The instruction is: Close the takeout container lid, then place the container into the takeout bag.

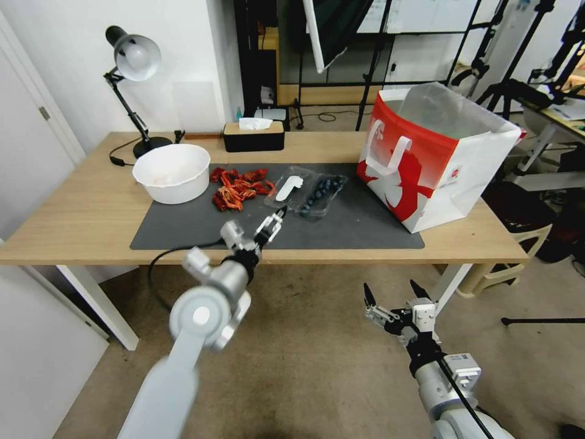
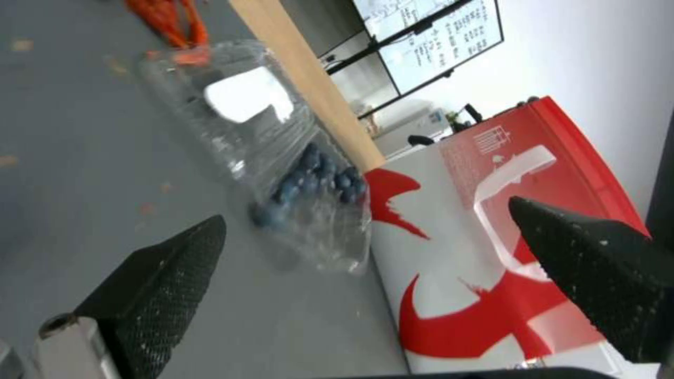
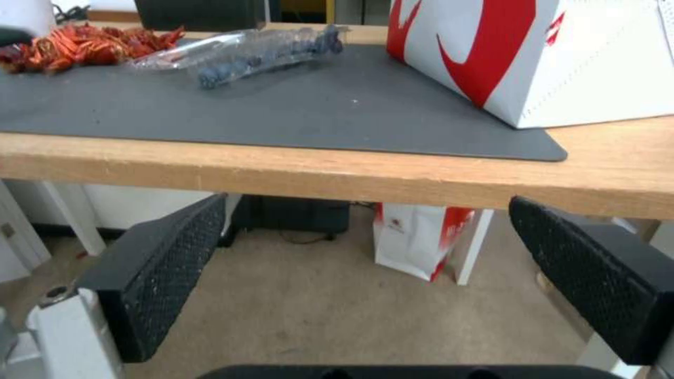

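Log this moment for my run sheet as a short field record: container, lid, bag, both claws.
container: takeout container lies open on the grey mat, blueberries inside
lid: lid folded flat beside the tray, label up, next to the red crayfish
bag: takeout bag upright and open, to the container's right
left claw: left claw open, over the mat near the lid
right claw: right claw open, low, in front of the table edge

A lab or studio: tripods [image 1: 518,67] and light stands [image 1: 375,61] crowd behind the wooden table [image 1: 79,207].
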Controlling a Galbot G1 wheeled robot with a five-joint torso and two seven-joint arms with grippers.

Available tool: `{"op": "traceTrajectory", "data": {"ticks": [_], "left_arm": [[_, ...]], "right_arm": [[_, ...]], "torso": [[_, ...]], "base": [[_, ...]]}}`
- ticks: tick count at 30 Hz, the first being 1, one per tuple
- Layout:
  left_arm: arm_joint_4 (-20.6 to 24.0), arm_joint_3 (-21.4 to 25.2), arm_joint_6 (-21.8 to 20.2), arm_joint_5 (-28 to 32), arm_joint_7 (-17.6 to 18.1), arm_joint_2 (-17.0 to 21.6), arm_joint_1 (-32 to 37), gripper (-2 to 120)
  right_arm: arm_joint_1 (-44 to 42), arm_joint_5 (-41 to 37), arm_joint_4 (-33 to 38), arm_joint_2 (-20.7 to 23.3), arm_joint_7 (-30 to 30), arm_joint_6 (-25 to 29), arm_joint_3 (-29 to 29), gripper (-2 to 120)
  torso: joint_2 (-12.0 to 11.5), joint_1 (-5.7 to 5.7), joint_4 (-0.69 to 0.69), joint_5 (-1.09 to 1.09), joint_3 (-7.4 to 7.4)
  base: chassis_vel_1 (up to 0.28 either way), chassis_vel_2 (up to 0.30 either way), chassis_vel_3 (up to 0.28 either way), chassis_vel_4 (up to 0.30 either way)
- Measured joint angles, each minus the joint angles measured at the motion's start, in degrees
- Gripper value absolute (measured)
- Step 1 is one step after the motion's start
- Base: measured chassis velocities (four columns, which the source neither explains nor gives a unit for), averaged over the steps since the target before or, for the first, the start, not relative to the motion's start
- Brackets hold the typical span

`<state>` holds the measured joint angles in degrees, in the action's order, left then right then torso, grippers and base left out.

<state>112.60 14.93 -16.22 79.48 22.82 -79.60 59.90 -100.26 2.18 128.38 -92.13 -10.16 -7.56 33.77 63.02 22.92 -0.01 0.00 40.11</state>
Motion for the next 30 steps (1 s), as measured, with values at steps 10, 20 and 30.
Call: {"op": "traceTrajectory", "data": {"ticks": [10, 20, 30], "left_arm": [[-5.95, -1.03, -0.48, 3.49, 2.05, -1.33, -6.83, 100], [-8.68, -2.02, -2.23, 8.56, 9.86, -2.52, -10.6, 100], [-12.27, -2.64, -2.66, 12.31, 15.53, -4.05, -15.0, 100]], "right_arm": [[-0.23, 1.54, 0.85, 0.0, -0.44, 0.04, 0.09, 100], [0.09, 2.81, -0.04, 0.0, -0.45, 0.25, 0.17, 100], [-0.3, 3.91, -0.48, 0.0, -0.37, 0.81, 0.09, 100]], "torso": [[0.0, 0.0, 0.0, 0.0, 0.0], [0.0, -0.01, 0.01, 0.0, -0.01], [0.0, -0.01, 0.01, 0.0, -0.01]], "base": [[0.0, 0.0, 0.0, 0.0], [0.0, 0.0, 0.0, 0.0], [0.0, 0.0, 0.0, 0.0]]}}
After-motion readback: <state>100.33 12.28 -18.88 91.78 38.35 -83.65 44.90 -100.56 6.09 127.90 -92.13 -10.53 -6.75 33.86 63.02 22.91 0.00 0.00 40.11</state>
